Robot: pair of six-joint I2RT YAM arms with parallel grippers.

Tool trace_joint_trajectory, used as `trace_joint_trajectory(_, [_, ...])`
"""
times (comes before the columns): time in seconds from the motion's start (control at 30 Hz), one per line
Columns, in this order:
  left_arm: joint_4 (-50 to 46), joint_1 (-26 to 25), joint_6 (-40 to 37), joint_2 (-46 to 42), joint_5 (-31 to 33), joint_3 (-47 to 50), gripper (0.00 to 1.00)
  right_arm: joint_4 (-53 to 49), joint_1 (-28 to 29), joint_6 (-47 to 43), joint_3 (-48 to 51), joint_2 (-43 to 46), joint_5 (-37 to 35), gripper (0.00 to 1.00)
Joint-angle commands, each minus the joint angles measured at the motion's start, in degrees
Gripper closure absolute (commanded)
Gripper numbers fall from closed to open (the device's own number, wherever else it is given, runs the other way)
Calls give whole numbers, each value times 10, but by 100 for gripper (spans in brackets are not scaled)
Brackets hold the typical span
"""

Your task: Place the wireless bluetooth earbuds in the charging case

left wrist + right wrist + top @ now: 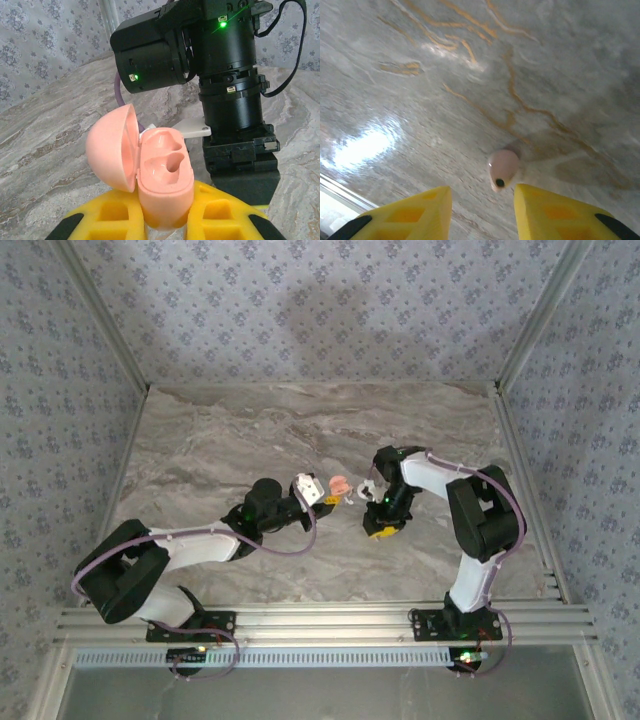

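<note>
The left gripper [164, 220] clamps the open charging case [162, 172], while the right gripper [482, 200], jaws parted, has an earbud [502, 167] on the table [420, 75] just beyond its fingertips; an off-centre pinch may squirt it away.

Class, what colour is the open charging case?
Salmon pink charging case, clearest in the left wrist view.

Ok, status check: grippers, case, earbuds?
Left gripper shut on the charging case, open, both wells empty. Right gripper open, fingertips just short of one earbud on the table, not touching. Right arm close behind the case.
</note>
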State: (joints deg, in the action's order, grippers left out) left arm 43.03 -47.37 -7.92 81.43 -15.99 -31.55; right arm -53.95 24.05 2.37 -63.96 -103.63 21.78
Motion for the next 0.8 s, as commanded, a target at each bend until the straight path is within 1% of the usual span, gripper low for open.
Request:
trace_joint_trajectory(0.0, [0,-2,2,-13,-3,5,92,-44,3,28,-38,26,-60,61])
trace_joint_trajectory(0.2, [-2,-2,0,-15,-1,5,92,-52,9,45,-68,17,-83,61])
trace_joint_trajectory(0.5, [-2,-2,-2,-17,1,6,92,-48,33,48,-85,-29,-96,65])
trace_joint_trajectory(0.77, [-7,-2,-4,-21,2,8,92,-49,41,48,-85,-58,-122,69])
